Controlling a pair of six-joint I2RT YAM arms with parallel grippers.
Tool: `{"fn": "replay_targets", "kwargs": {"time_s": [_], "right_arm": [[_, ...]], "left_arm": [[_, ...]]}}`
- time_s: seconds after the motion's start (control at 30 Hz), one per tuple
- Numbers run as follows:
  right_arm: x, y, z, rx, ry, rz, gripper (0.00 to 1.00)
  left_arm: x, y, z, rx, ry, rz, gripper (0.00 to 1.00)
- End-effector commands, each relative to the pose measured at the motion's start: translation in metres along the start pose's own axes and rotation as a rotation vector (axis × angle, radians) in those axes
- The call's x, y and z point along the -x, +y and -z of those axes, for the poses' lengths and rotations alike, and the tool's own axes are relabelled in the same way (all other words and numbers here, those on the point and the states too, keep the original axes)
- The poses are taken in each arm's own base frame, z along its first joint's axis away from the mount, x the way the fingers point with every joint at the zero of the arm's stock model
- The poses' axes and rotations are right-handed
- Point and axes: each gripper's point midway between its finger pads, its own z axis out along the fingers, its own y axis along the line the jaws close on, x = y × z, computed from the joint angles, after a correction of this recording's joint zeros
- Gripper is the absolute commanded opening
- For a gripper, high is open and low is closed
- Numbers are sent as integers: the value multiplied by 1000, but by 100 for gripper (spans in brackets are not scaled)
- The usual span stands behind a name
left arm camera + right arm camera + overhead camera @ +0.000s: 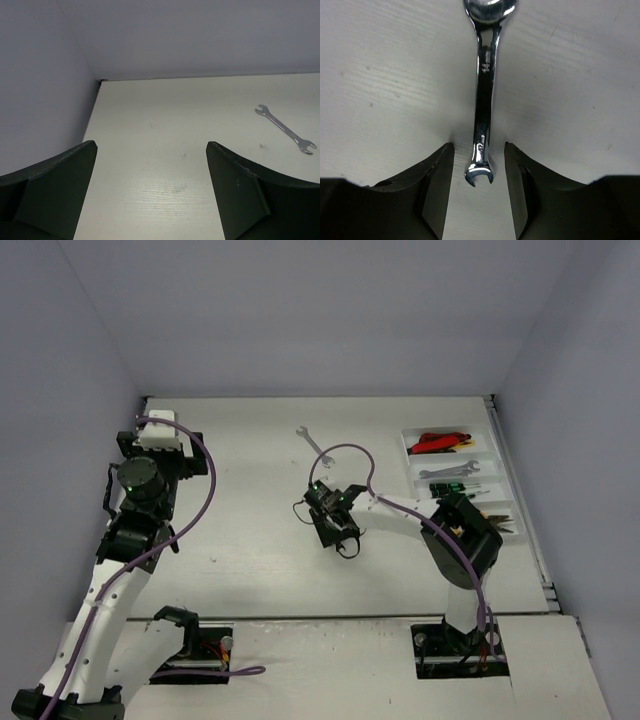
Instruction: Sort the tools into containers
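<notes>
Two silver wrenches lie flat on the white table, one at mid-back and one under my right gripper. In the right wrist view the wrench (484, 95) runs away from me, and its open-ended head rests on the table between the fingers. My right gripper (478, 145) is open, with a gap on each side of the wrench. From above, the right gripper (322, 483) sits just in front of the mid-back wrench. My left gripper (151, 143) is wide open over bare table at far left (158, 435), and the mid-back wrench (285, 129) lies off to its right. The white tray (408, 450) at right holds sorted tools.
The tray's compartments hold red-handled cutters (440, 442), silver wrenches (445, 470), green-and-black screwdrivers (452, 488) and orange-handled pliers (498, 515), which the right arm partly covers. Grey walls close in the table on the left, back and right.
</notes>
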Motion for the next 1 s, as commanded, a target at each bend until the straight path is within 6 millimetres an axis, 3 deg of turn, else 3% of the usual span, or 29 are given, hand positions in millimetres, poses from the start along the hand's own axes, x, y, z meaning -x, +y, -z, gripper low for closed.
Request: {"fn": "replay_targets", "kwargs": {"time_s": [0.0,0.37,0.67,0.97], "right_arm": [[8,-9,-6,-27,65,2,42],[31,-15,-21,0,81,-2,36],[23,-6,-32,31,140,19,32],[12,-8,-38,-1,173,30,2]], "left_arm": [[24,2,-2,8,-83,37,88],[25,2,-2,7,-84,34,88],[24,1,-3,5,-81,33,88],[25,1,-2,5,-83,33,88]]}}
